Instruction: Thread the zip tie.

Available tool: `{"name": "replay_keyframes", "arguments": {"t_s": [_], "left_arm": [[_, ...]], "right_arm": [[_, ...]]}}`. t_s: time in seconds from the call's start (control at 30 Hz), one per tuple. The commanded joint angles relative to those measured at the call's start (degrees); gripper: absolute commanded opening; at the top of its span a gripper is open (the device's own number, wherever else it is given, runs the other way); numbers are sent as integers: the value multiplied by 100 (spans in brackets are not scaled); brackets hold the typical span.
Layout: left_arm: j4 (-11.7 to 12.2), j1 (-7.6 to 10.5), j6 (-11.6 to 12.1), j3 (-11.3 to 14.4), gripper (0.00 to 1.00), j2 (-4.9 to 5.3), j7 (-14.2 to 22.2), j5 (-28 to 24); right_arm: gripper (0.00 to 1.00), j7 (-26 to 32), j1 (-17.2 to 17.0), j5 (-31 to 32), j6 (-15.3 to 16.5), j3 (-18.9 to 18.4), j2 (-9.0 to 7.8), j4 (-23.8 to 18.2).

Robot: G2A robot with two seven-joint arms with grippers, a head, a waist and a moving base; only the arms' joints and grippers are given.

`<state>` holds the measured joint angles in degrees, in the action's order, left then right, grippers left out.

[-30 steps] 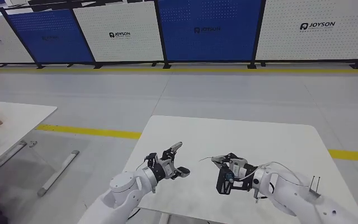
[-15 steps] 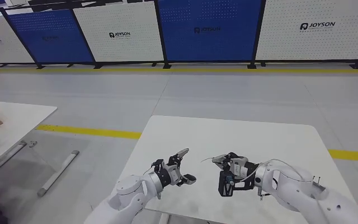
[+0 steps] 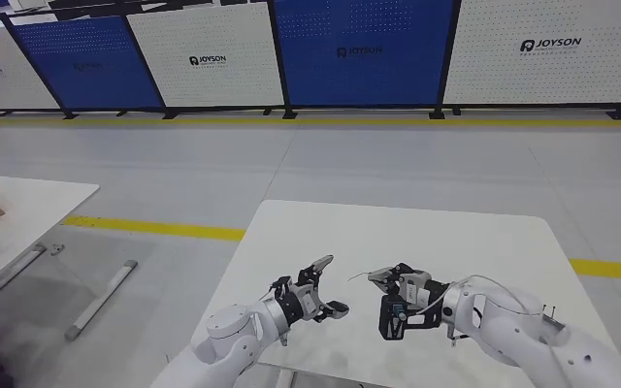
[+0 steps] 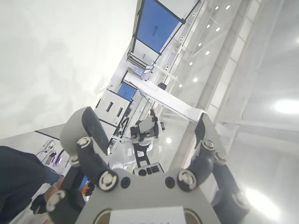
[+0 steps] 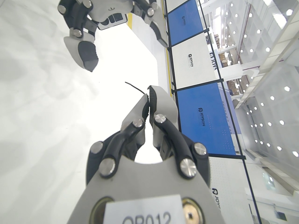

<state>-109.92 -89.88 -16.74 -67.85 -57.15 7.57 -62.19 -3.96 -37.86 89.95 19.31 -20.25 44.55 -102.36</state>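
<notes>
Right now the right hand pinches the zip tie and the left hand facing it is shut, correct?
No. The left hand is open, fingers spread wide in the left wrist view. The right hand does pinch the zip tie.

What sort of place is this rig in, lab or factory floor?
Probably a large industrial hall: blue and white perforated partition panels fence the area, a yellow painted line crosses the grey floor, and the high white ceiling carries rows of round lights.
</notes>
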Motion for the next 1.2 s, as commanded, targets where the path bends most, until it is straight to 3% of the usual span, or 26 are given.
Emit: {"name": "replay_keyframes", "arguments": {"t_s": [0.0, 0.13, 0.5, 0.6, 0.67, 0.7, 0.73, 0.77, 0.8, 0.87, 0.93, 1.17], "left_arm": [[-47, 86, -67, 115, 100, -26, -148, 40], [1, 296, -141, 277, 100, -89, -553, -29], [4, 361, -207, 382, 100, -118, -578, -56], [36, 489, -19, 519, 100, -183, -904, -76], [78, 599, -27, 624, 100, -223, -986, -132], [98, 636, -11, 642, 89, -239, -1033, -191], [110, 669, -13, 662, 64, -250, -1070, -196], [131, 696, -16, 681, 47, -263, -1110, -212], [140, 713, -19, 687, 41, -272, -1136, -239], [163, 740, -44, 707, 10, -285, -1171, -199], [172, 727, -46, 720, 0, -294, -1162, -193], [155, 659, -122, 665, 0, -304, -1099, -173]], "right_arm": [[0, 0, 0, 0, 0, 0, 0, 0], [0, 0, 0, 0, 0, 0, 0, 0], [0, 0, 0, 0, 0, 0, 0, 0], [0, 0, 0, 0, 0, 0, 0, 0], [0, 0, 0, 0, 0, 0, 0, 0], [0, 0, 0, 0, 0, 0, 0, 0], [0, 0, 0, 0, 0, 0, 0, 0], [0, 0, 0, 0, 0, 0, 0, 0], [0, 0, 0, 0, 0, 0, 0, 0], [0, 0, 0, 0, 0, 0, 0, 0], [0, 0, 0, 0, 0, 0, 0, 0], [0, 0, 0, 0, 0, 0, 0, 0]]}}
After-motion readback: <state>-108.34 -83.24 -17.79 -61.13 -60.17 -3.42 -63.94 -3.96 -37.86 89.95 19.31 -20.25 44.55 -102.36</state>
